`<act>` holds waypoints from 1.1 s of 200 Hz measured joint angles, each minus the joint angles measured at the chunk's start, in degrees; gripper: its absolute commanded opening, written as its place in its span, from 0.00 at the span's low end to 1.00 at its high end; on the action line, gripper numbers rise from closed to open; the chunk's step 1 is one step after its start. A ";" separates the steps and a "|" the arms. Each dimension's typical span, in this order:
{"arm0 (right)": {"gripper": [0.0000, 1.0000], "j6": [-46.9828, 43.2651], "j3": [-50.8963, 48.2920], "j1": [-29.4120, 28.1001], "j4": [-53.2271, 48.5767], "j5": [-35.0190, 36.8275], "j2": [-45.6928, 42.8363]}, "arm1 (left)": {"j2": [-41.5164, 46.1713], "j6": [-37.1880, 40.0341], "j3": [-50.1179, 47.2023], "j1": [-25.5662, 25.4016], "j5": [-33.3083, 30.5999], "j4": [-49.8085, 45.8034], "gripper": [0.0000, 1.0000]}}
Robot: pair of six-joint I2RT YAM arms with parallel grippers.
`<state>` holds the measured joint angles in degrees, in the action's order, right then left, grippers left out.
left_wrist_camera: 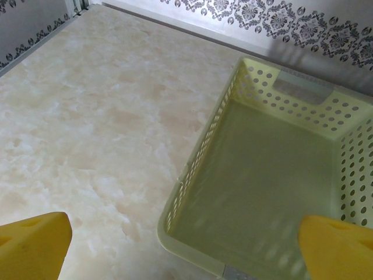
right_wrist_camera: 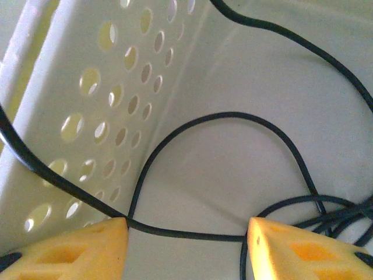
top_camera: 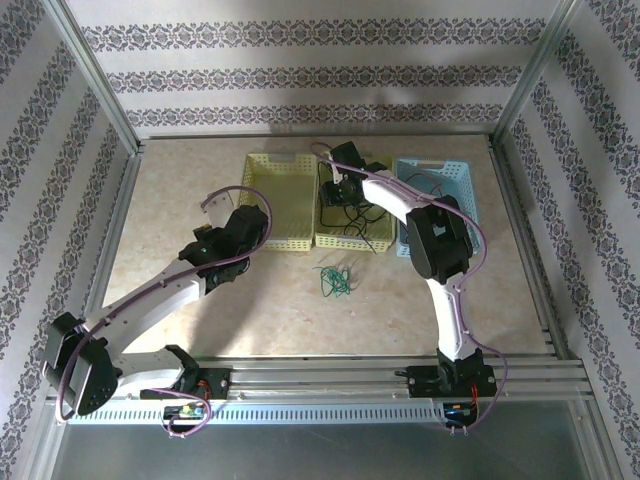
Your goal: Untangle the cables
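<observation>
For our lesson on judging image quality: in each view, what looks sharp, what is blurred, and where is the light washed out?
Top external: pale, hazy light, soft shadows on the table. Left wrist: left yellow basket sharp, left gripper fingertips blurred. Right wrist: black cable crisp, middle basket wall bleached almost white, right gripper fingertips soft.

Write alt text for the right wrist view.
The right gripper, jaws apart, sits low inside a pale yellow perforated basket, a thin black cable crossing the gap between its yellow fingertips. More black cable loops above and bunches at right.
</observation>
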<state>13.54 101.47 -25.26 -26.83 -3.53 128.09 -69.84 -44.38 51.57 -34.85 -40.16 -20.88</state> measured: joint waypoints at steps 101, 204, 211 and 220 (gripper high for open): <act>0.04 7.13 -1.36 1.60 0.94 1.97 0.85 | -1.57 -0.02 0.92 0.00 1.16 -0.55 0.99; 0.31 11.65 5.66 3.91 -7.23 4.46 1.92 | -1.57 -0.02 0.96 0.00 1.20 -0.57 0.99; 0.32 11.58 7.41 3.72 -8.61 5.16 2.60 | -1.57 -0.02 0.96 0.00 1.18 -0.57 0.99; 0.32 11.34 9.81 3.45 -10.45 6.05 3.74 | -1.57 -0.02 0.96 0.00 1.20 -0.57 0.99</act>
<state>24.88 111.28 -21.80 -37.28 2.52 131.83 -71.42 -44.40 52.53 -34.85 -38.96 -21.45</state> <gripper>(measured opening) 0.313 0.993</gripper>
